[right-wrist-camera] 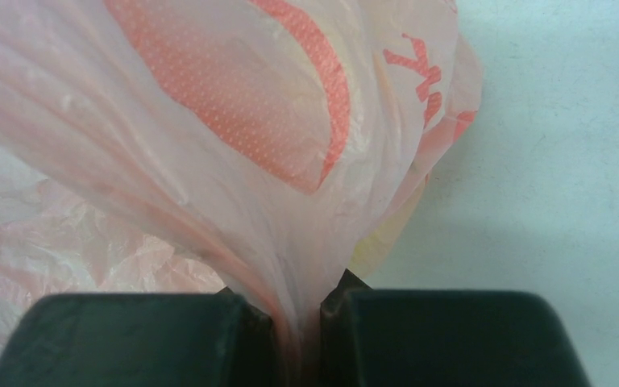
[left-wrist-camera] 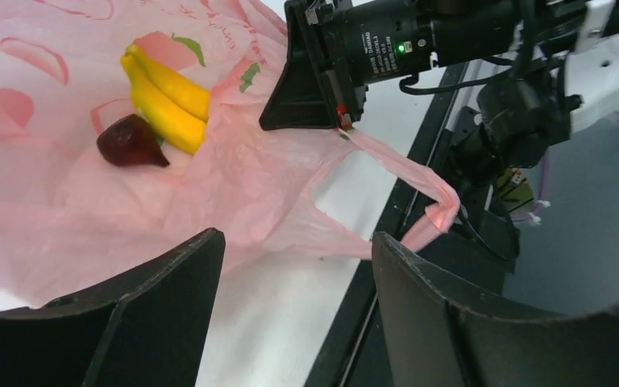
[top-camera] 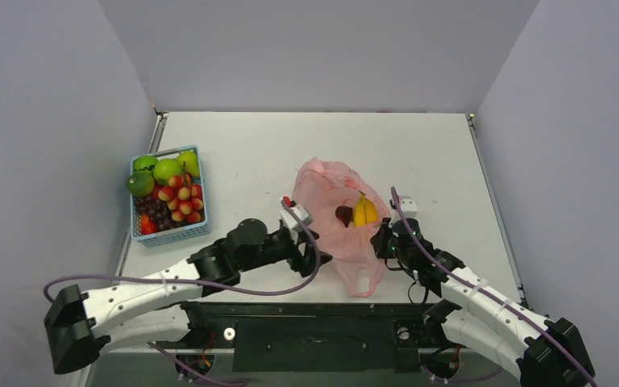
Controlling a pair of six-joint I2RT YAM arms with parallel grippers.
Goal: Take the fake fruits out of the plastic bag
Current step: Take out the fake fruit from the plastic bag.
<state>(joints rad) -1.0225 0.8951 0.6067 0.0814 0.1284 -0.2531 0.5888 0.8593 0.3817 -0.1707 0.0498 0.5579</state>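
The pink plastic bag [top-camera: 332,211] lies crumpled near the table's front, mouth open upward. Inside it show a bunch of yellow bananas [top-camera: 364,211] and a dark red fruit [top-camera: 343,215]; the left wrist view shows the bananas [left-wrist-camera: 165,97] and the dark red fruit [left-wrist-camera: 131,143] resting on the bag [left-wrist-camera: 48,193]. My right gripper [top-camera: 383,240] is shut on the bag's right edge, and the right wrist view shows the film of the bag [right-wrist-camera: 209,145] pinched in that gripper [right-wrist-camera: 298,314]. My left gripper [left-wrist-camera: 297,242] is open and holds nothing, just short of the bag's near left side.
A light-blue basket [top-camera: 139,234] at the left holds a green apple [top-camera: 167,169], a red-yellow fruit cluster [top-camera: 181,197], dark grapes and other fruit. One bag handle loop [top-camera: 363,280] hangs at the table's front edge. Walls enclose the table on three sides.
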